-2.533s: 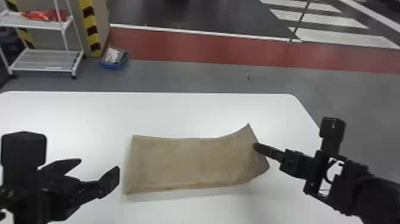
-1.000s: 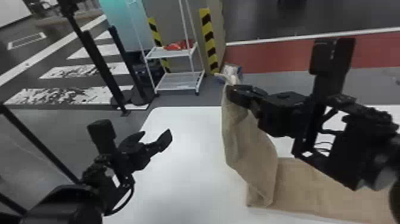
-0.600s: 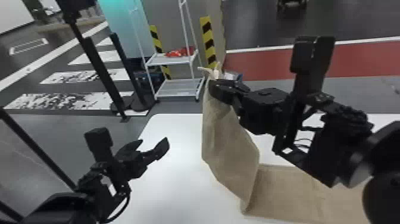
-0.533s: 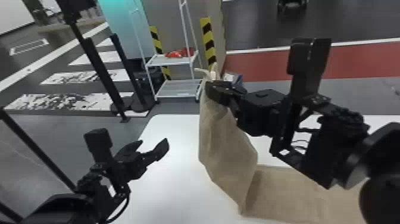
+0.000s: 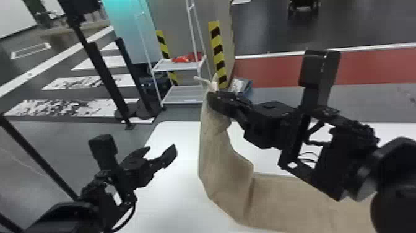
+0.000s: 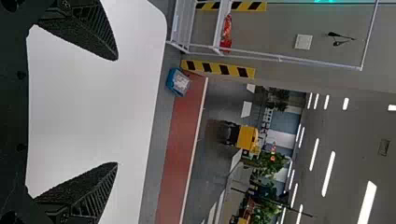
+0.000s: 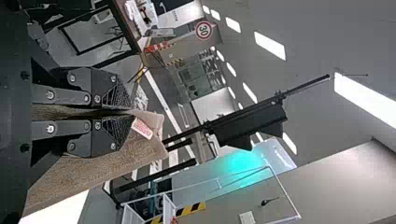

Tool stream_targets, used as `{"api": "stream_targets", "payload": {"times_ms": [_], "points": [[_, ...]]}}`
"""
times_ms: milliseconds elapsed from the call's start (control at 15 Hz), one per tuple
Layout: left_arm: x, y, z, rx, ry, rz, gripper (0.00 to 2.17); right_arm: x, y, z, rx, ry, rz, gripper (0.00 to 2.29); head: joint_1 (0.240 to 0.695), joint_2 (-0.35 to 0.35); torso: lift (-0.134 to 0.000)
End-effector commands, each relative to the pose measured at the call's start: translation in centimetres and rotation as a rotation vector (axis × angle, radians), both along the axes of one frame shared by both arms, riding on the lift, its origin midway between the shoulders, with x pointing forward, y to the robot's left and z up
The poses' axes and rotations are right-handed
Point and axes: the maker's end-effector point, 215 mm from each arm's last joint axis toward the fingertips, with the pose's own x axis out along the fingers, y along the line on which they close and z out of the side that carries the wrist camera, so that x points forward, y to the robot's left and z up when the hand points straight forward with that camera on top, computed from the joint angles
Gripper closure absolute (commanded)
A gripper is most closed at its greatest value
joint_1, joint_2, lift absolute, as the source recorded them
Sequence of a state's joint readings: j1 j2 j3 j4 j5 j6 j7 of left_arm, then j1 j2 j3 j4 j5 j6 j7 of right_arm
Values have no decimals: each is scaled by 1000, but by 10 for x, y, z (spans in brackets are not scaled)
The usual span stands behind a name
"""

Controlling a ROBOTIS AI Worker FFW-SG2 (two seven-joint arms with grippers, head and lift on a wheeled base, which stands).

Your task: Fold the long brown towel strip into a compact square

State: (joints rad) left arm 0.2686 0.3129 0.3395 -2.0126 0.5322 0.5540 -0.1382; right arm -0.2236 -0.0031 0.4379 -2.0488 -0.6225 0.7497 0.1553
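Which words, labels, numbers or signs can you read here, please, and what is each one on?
"30": on the round white sign with a red rim.
Small white label with red print, on the long brown cloth towel: too small to read.
Any other background lettering is too small or blurred to read.

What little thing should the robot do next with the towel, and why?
Maybe the right gripper should swing its end of the towel rightward and lay it down on the flat part. It pinches that end up high, while the other part lies on the table, so that would likely make a fold.
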Motion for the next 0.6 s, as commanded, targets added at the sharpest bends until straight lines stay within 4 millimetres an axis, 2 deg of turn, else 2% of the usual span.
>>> {"api": "stream_targets", "payload": {"times_ms": [0, 67, 133, 333, 533], "points": [[-1, -1, -2, -1, 4, 0, 83, 5, -15, -23, 24, 66, -10, 1055, 590, 350, -124], [0, -1, -2, -1, 5, -1, 83, 4, -22, -31, 43, 91, -13, 1055, 595, 350, -124], [-1, -2, -4, 1, 7, -1, 83, -4, -25, -47, 54, 129, -4, 1055, 602, 350, -124], [-1, -5, -5, 4, 11, -4, 83, -14, -56, -41, 142, 159, -26, 1055, 634, 350, -124], [-1, -10, -9, 18, 19, -9, 83, -15, -99, -36, 230, 185, -73, 1055, 644, 350, -124]]}}
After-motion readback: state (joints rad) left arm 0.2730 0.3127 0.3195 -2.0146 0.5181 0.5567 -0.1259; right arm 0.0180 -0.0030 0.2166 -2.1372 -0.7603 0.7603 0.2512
